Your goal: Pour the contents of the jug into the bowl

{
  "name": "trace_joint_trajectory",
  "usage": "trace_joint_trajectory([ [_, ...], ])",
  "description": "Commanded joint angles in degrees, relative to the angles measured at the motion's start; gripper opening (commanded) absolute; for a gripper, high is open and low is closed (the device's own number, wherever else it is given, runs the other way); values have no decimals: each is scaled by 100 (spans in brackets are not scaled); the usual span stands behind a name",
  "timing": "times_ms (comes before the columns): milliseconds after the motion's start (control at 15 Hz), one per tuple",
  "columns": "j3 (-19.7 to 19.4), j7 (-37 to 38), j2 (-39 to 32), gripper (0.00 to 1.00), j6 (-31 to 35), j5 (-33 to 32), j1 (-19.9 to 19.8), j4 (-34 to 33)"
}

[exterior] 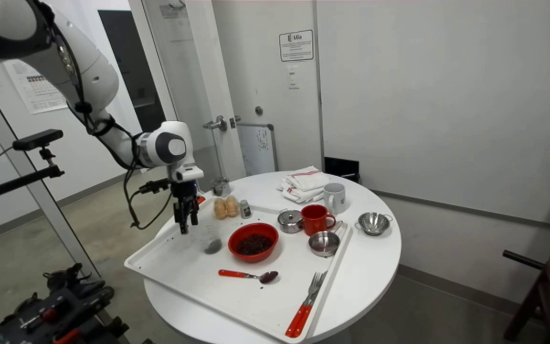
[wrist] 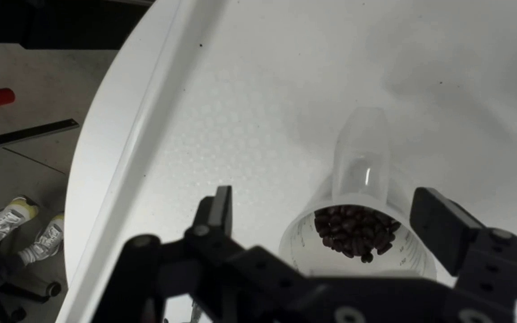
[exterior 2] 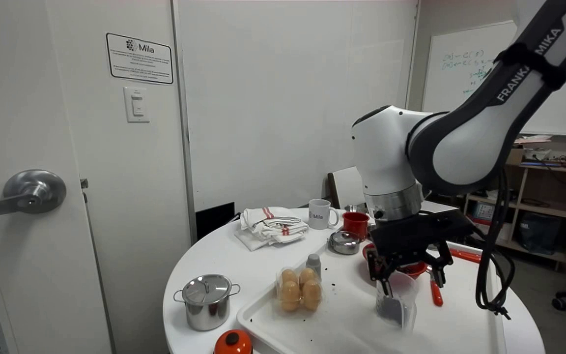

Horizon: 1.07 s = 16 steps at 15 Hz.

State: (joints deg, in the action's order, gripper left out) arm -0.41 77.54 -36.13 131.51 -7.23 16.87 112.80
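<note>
The jug is a translucent cup with a handle, upright on the white tray. It also shows in an exterior view. In the wrist view the jug holds dark beans, and its handle points to the top of the picture. My gripper is open, fingers spread on both sides of the jug's rim, the right finger nearer. The gripper also shows above the jug in both exterior views; contact cannot be told. The red bowl beside the jug holds dark beans; it is partly hidden behind the gripper elsewhere.
A spoon, a fork and knife, eggs, a grey shaker, a small lidded pot, a red mug and a steel pan surround the bowl. Dark bits are scattered on the tray.
</note>
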Motion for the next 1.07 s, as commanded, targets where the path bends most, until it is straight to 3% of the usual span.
trace_joint_trajectory([
  [0,-50,-172,-234,100,-114,-111,88,-286],
  [200,-46,-289,-339,100,-159,-86,102,-394],
  [267,-50,-308,-369,83,-158,-79,109,-423],
  [333,-50,-350,-392,74,-163,-70,110,-450],
  [933,-57,-495,-459,5,-110,-13,92,-555],
  [1000,-52,-489,-415,7,-105,36,58,-549],
])
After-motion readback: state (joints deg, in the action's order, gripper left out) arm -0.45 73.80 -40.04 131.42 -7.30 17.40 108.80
